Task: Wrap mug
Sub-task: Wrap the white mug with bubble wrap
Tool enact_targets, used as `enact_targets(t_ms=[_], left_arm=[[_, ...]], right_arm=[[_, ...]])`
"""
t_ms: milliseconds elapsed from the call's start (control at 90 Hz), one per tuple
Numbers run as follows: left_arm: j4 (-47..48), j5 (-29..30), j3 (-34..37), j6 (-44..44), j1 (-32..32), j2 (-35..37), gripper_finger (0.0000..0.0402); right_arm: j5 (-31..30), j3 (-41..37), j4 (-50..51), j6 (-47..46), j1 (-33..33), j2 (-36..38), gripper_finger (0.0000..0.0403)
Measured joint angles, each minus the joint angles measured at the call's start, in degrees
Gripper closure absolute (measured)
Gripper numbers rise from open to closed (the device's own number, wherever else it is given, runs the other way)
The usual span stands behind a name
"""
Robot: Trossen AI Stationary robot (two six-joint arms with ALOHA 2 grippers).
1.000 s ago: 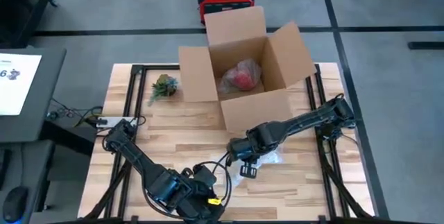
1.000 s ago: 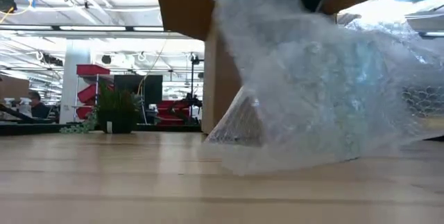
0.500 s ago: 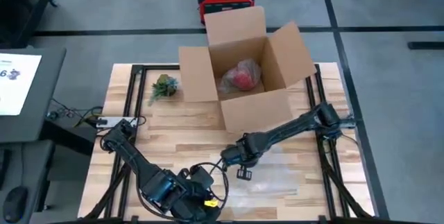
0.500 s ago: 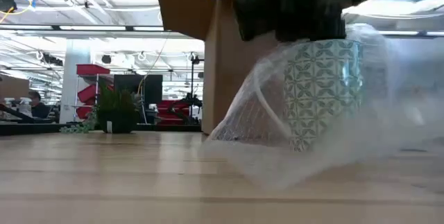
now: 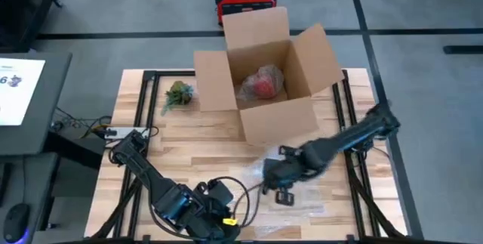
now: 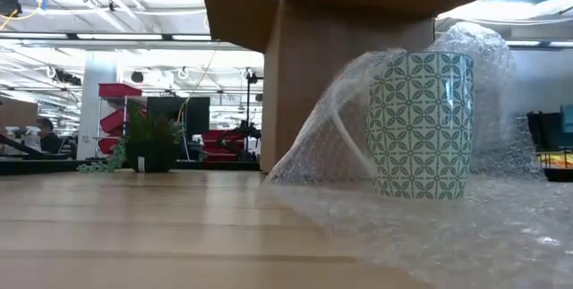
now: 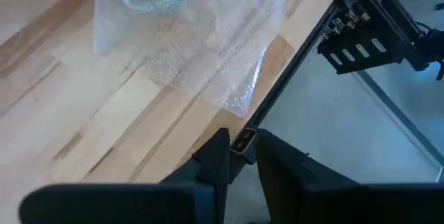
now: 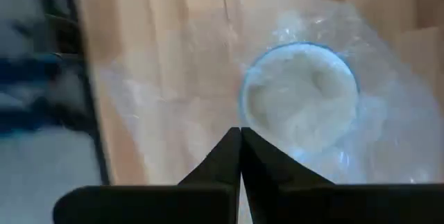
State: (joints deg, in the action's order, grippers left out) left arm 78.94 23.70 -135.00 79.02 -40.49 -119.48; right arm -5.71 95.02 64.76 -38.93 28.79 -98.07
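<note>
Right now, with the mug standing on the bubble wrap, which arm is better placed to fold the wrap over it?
The right. Its gripper hangs just above the mug on the bubble wrap, fingers shut. The left gripper waits at the table's near edge, off the sheet.

We see a glossy, green-patterned ceramic mug (image 6: 421, 126) on clear, dimpled bubble wrap (image 6: 466, 226) over a matt, pale wooden table (image 6: 134, 226).

Industrial lab hall: high ceiling strip lights (image 6: 116, 36), red racking (image 6: 119, 110), grey taped floor (image 5: 423, 17).
</note>
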Motion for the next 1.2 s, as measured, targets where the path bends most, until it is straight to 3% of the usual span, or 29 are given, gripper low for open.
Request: enact_targets(t_ms=[144,267,411,622,811,1022,1200], left_arm=[[0.15,0.45,0.00,-2.65,1.47,-0.01,0.0350],[0.02,0.58,0.92,-4.82,3.00,-0.02,0.0350],[0.34,-1.56,1.18,-7.38,4.08,-0.09,0.0350],[2.75,-2.55,1.18,-6.95,3.82,-0.09,0.0349],[1.31,-2.72,1.18,-7.96,2.97,-0.11,0.0349],[-10.95,-4.58,7.09,-10.01,2.91,-0.50,0.0363],[-30.27,-3.37,18.55,-11.59,3.28,-0.55,0.0398]], right_arm=[[-3.96,-7.38,-0.46,-13.72,5.40,4.45,0.0358],[-4.18,-15.15,-5.53,-20.30,5.66,7.23,0.0301],[-5.06,-19.33,-18.16,-4.52,5.28,6.69,0.0230],[-5.11,-19.31,-19.37,12.07,2.09,-0.64,0.0191],[-5.10,-16.96,-16.73,14.10,0.13,-6.69,0.0232],[-4.75,-14.25,-15.42,15.66,-0.92,-8.19,0.0380],[-4.24,-13.97,-11.26,12.00,-3.11,-7.62,0.0388]])
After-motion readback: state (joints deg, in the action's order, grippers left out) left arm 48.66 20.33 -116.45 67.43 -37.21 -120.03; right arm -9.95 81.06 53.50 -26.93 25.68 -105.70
